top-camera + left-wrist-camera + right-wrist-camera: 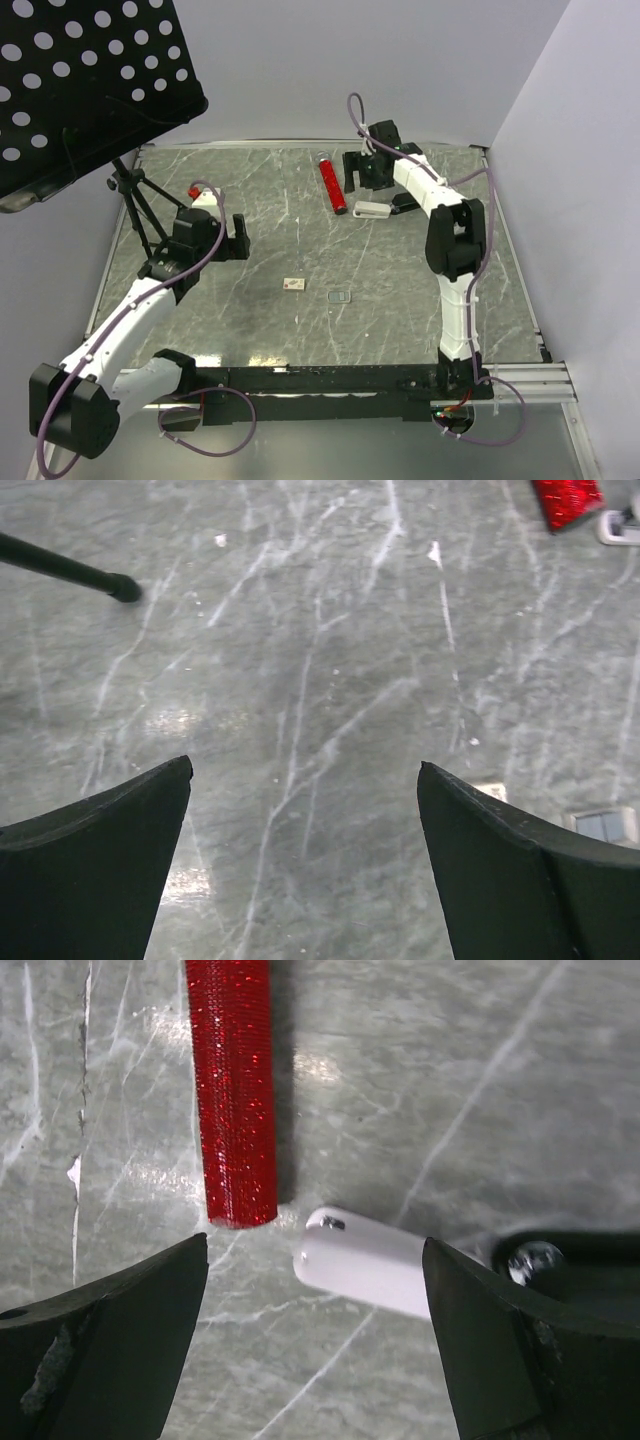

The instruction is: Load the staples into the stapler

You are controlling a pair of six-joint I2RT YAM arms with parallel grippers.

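Silver staples (340, 296) mid table (250, 330), well off every edge.

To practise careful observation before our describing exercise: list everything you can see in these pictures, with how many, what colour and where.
stapler: one, black with a white end, far right of the table, by the tube's near end
staples: one strip, silver-grey, middle of the table
red tube: one, glittery red, far middle
beige box piece: one, beige with a red mark, just left of the staples
perforated panel: one, black, far left, above a black tripod
table: one, grey marbled
left fingers: two, black, open over bare table
right fingers: two, black, open over the tube's end and the stapler's white end
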